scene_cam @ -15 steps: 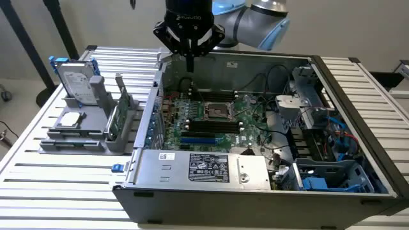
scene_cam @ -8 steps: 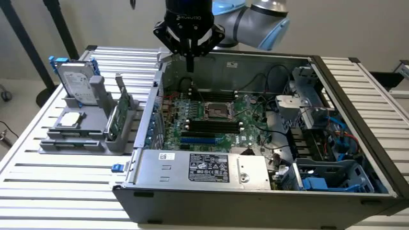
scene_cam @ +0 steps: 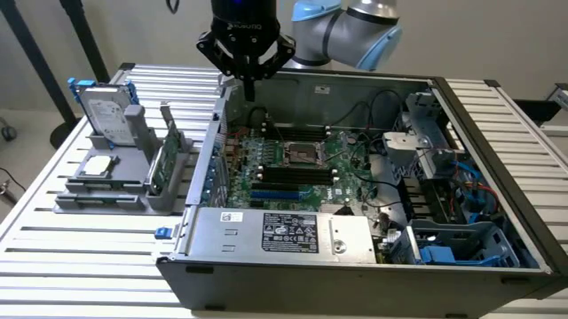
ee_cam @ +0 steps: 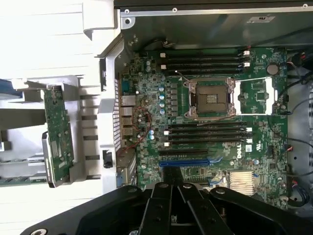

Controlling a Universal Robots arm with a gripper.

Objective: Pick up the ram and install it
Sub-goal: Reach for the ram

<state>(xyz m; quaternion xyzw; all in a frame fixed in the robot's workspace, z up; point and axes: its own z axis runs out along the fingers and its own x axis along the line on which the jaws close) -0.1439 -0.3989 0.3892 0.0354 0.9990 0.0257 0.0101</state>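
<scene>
Green ram [scene_cam: 175, 149] upright in grey rack [scene_cam: 106, 196] beside hard drive [scene_cam: 106, 116]; empty jaws together.

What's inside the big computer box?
Inside the computer case lies a green motherboard with an empty square socket, rows of black slots and black cables. The labelled silver box hides whatever sits beneath it.

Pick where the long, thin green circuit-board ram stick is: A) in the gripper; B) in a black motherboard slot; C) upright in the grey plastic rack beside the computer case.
C: the green ram stick stands on edge in the grey plastic rack.
</scene>
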